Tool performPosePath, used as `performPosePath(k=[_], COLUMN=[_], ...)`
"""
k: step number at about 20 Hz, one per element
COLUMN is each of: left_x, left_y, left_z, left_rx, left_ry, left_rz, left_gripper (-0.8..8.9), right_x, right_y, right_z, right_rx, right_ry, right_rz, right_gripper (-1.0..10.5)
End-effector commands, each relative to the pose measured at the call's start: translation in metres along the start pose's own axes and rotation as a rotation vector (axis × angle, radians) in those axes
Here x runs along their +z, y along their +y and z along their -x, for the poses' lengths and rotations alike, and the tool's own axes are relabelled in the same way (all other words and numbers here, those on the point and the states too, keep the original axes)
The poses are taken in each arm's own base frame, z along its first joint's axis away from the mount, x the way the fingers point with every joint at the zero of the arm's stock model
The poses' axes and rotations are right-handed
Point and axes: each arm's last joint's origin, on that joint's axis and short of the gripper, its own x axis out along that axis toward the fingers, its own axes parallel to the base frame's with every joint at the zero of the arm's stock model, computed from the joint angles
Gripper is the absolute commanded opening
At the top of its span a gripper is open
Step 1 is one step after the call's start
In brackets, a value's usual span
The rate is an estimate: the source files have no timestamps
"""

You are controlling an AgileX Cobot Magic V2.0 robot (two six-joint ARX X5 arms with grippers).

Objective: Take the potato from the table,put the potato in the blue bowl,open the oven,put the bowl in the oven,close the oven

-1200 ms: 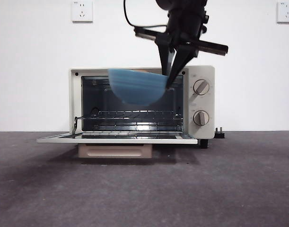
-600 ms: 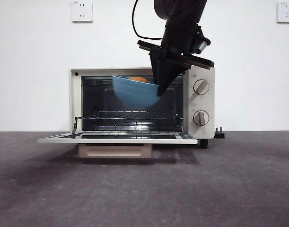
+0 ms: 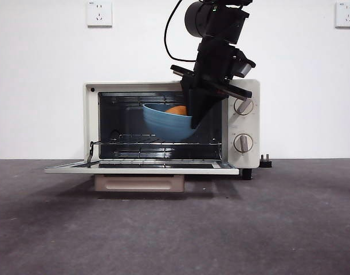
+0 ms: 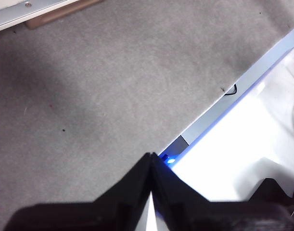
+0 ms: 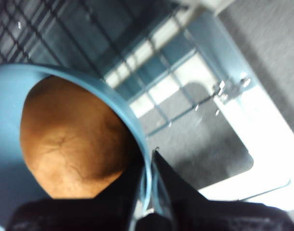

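Note:
The oven [image 3: 242, 120] stands at the back of the table [image 3: 175, 229] with its door [image 3: 141, 168] folded down flat. My right gripper [image 3: 193, 117] comes in from above, shut on the right rim of the blue bowl [image 3: 166, 122], which hangs tilted inside the oven's mouth just above the wire rack [image 3: 157, 138]. The potato [image 3: 177, 110] peeks over the rim. In the right wrist view the potato [image 5: 72, 137] fills the blue bowl [image 5: 7, 134], whose rim is pinched by my right gripper [image 5: 147, 185]. My left gripper [image 4: 151, 192] is shut over bare table, holding nothing.
A beige block [image 3: 139, 183] lies under the lowered door. The oven's plug [image 3: 266, 162] rests at its right foot. Two wall sockets [image 3: 99, 12] sit high on the white wall. A white base edge [image 4: 243, 144] borders the table by my left gripper.
My right gripper has carried the bowl down and deeper into the oven's cavity, tipping it so the potato now shows over the rim.

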Motion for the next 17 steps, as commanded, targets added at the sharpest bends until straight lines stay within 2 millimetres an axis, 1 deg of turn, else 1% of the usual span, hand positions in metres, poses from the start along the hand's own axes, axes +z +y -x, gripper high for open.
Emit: performPosePath(k=[1, 11, 12, 14, 17], left_x=[0.0016, 0.0025, 0.0025, 0.0025, 0.0024], left_y=[-0.0002, 0.0003, 0.0003, 0.0003, 0.0003], left_z=[-0.0006, -0.0021, -0.0021, -0.0021, -0.0021], left_rx=[-0.001, -0.001, -0.001, -0.001, -0.001], left_ry=[-0.013, -0.006, -0.006, -0.006, -0.005], left_rz=[-0.026, -0.022, -0.022, -0.022, -0.021], left_gripper=[-0.07, -0.07, -0.07, -0.07, -0.07], right_x=[0.0042, 0.0052, 0.0052, 0.0049, 0.0046], right_y=[-0.0016, 0.0027, 0.0027, 0.0028, 0.0034], right_z=[-0.0088, -0.0088, -0.0086, -0.0086, -0.0080], right_rx=[-0.017, 0.031, 0.031, 0.033, 0.038], right_ry=[-0.005, -0.006, -0.006, -0.001, -0.001], right_rz=[-0.020, -0.012, -0.011, -0.008, -0.005], right_gripper=[-0.1, 0.1, 0.4, 2.0, 2.0])
